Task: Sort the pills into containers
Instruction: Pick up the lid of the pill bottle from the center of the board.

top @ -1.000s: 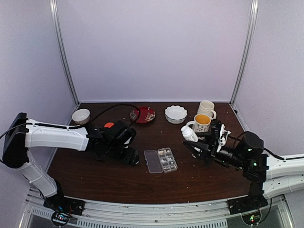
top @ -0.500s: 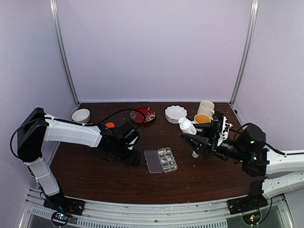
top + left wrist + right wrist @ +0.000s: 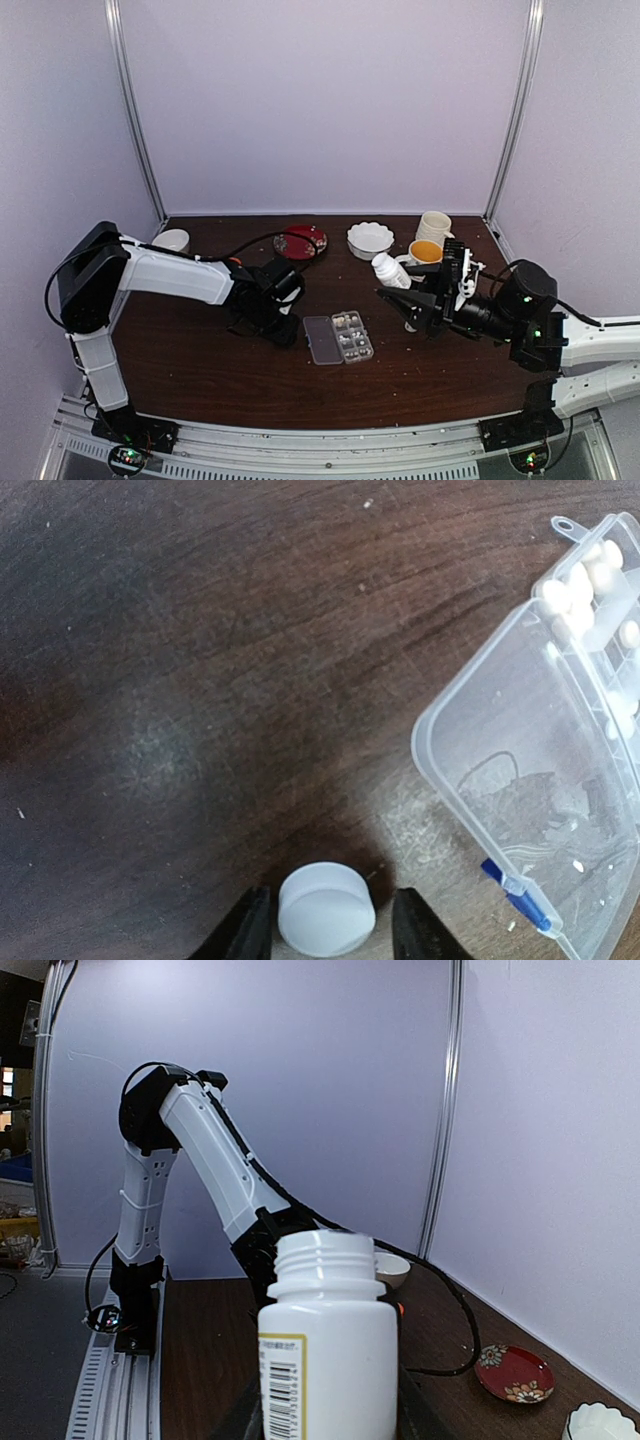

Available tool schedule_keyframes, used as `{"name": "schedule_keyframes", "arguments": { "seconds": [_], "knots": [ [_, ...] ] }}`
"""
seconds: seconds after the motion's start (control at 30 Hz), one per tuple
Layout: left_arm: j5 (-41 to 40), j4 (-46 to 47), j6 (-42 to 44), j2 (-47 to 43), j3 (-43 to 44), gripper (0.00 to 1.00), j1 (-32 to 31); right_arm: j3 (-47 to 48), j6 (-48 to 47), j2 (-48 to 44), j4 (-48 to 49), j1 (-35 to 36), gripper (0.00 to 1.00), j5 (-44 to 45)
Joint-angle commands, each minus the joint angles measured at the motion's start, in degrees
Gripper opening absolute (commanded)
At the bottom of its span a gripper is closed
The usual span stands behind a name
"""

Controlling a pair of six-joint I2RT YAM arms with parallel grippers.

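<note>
The clear pill box (image 3: pixel 338 337) lies open at the table's middle, its lid (image 3: pixel 319 341) folded out to the left. Whitish pills (image 3: pixel 350 334) sit in its cells; they also show in the left wrist view (image 3: pixel 580 580) beyond the lid (image 3: pixel 530 780). My left gripper (image 3: pixel 284 336) is low on the table just left of the box. Its jaws stand open on either side of a white bottle cap (image 3: pixel 326 910) that rests on the wood. My right gripper (image 3: pixel 398 292) is shut on an uncapped white bottle (image 3: pixel 386 269), held tilted in the air right of the box. The bottle shows in the lower middle of the right wrist view (image 3: pixel 328 1350).
At the back stand a red plate (image 3: pixel 302 241), a white scalloped bowl (image 3: pixel 370 240), a white mug (image 3: pixel 434 227) and a mug with a yellow inside (image 3: pixel 425 253). A small white bowl (image 3: pixel 172 241) sits at the back left. A black cable runs behind the left arm.
My right gripper has lifted the white bottle and carried it left and up, tilting it. My left gripper has shifted slightly right toward the pill box.
</note>
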Motion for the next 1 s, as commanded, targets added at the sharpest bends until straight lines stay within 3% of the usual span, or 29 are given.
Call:
{"name": "schedule_keyframes", "arguments": {
  "seconds": [0.0,0.33,0.47,0.63,0.97],
  "knots": [
    [0.22,-1.75,1.12,0.42,2.03,0.4,0.37,0.1,0.03,-0.96,-0.43,0.29,0.0,-0.23],
    [-0.88,-4.24,1.42,0.91,2.86,0.3,0.37,-0.32,0.33,-1.07,-0.48,0.29,0.0,0.14],
    [-0.73,-4.16,1.64,1.5,3.01,0.36,0.38,-0.35,0.49,-0.8,-0.56,0.29,0.0,0.11],
    [-0.84,-3.8,1.97,2.49,3.27,0.37,0.37,-0.23,0.66,-0.77,-1.25,0.29,0.0,0.02],
    [-1.42,-4.65,2.88,-0.53,4.21,0.2,0.29,0.36,0.63,0.3,-3.75,0.29,0.0,0.0]
  ]
}}
